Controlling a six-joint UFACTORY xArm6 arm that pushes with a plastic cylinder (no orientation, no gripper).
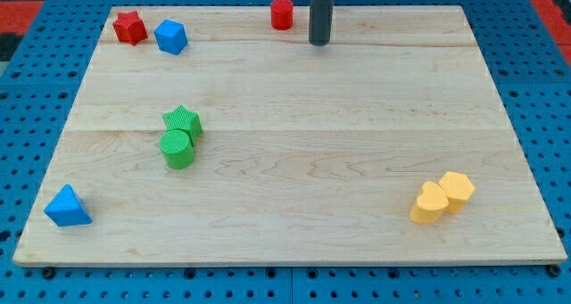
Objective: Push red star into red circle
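Status: approach step, judged from the layout; no contact with the red star.

- Red star: located at the view's top-left corner of the desk, just beside the blue cube, which sits on its right. Whether the two touch cannot be told.
- Red circle: located at the view's top edge, near centre, well apart from the star.
- Tip: moving, just right of the red circle, apart from it, on the far side from the star.
- Hand: none fitted; only a plain rod, so no open or closed state to report.
- Also present: green star touching green cylinder at mid-left; blue triangle at bottom-left; two yellow blocks touching at bottom-right.

Next move, as a judgement: travel to the star's left side, skirting the circle and the cube, then push rightward along the top edge.

Caution: blue cube lies in the push line and may be carried along or deflect the star; top edge close by.
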